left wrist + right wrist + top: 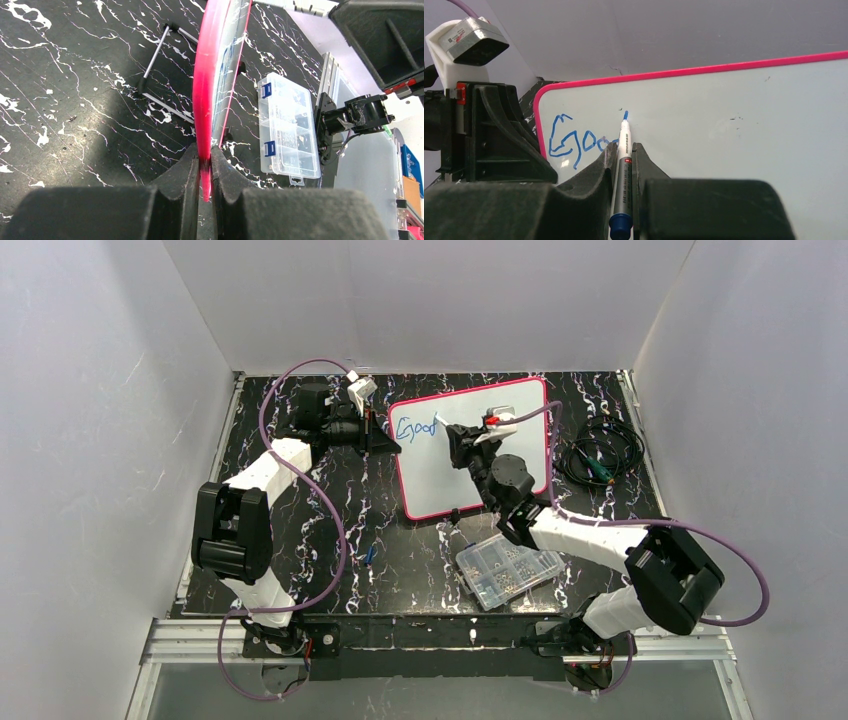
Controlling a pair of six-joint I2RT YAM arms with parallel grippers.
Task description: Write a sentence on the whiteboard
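The whiteboard [440, 485] with its pink-red frame stands tilted on the black marbled table, behind the middle. Blue handwriting [415, 427] at its upper left reads "Goo" plus the start of another letter; it also shows in the right wrist view [574, 142]. My right gripper [624, 147] is shut on a blue marker [623, 170], whose tip [625, 115] is at the board just right of the letters. In the top view the right gripper [465, 440] is over the board's middle. My left gripper [202, 156] is shut on the board's pink left edge [207, 90]; in the top view the left gripper [385, 440] is at that edge.
A clear compartmented parts box [508, 570] lies in front of the board and shows in the left wrist view [290, 125]. A coil of black cable [600, 455] lies at the right. A small blue piece [370, 555] lies on the table near the front left. White walls close three sides.
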